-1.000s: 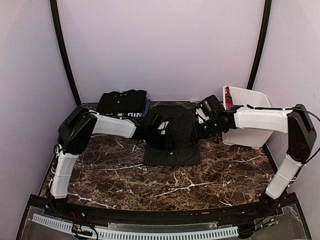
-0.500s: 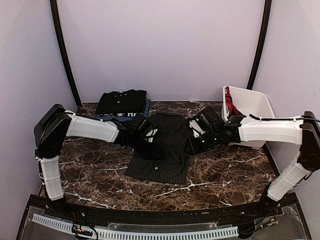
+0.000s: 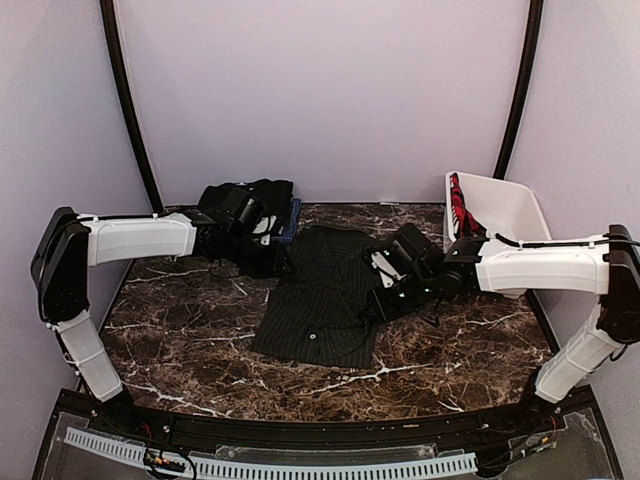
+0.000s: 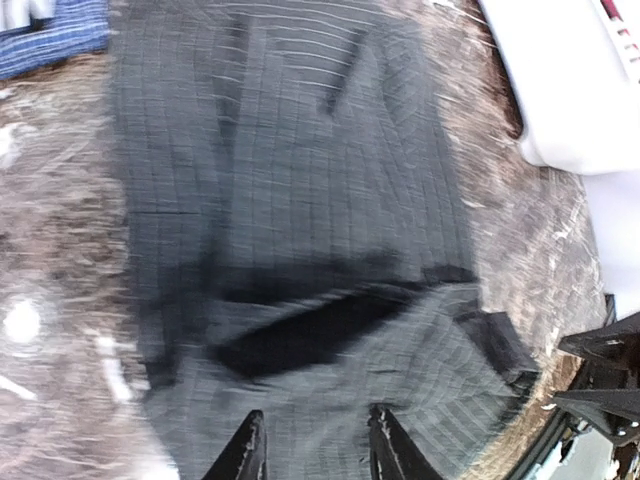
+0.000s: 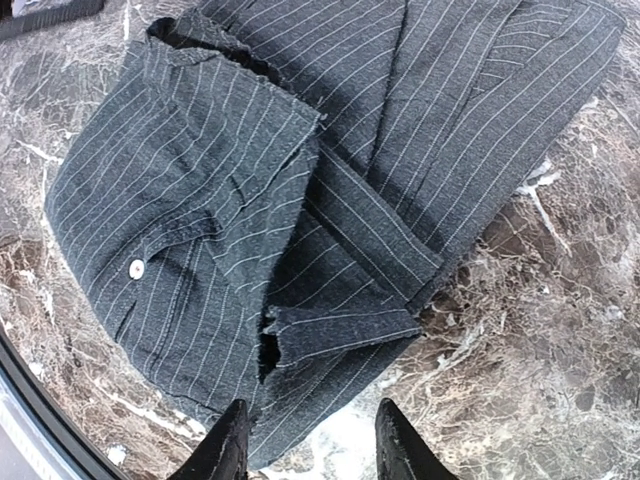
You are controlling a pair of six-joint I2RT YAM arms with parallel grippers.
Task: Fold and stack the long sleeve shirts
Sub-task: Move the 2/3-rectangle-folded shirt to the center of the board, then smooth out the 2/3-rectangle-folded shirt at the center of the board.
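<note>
The pinstriped black long sleeve shirt point(image 3: 322, 300) lies folded mid-table, with a buttoned cuff on top point(image 5: 136, 267). It also fills the blurred left wrist view point(image 4: 300, 200). A plain black shirt point(image 3: 245, 200) lies folded at the back left on a blue shirt point(image 3: 292, 215), whose corner shows in the left wrist view point(image 4: 50, 30). My left gripper point(image 3: 268, 250) is open and empty, between the stack and the pinstriped shirt point(image 4: 318, 455). My right gripper point(image 3: 378, 300) is open and empty over the shirt's right edge point(image 5: 312, 445).
A white plastic basket point(image 3: 505, 220) stands at the back right with a red item point(image 3: 457, 205) in it; its wall shows in the left wrist view point(image 4: 560, 90). Brown marble table point(image 3: 450, 350) surrounds the shirt. Purple walls close in the back and sides.
The shirt has been dragged toward the front left. My left gripper let go of it and pulled back left toward the stack. My right gripper stays at the shirt's right edge.
</note>
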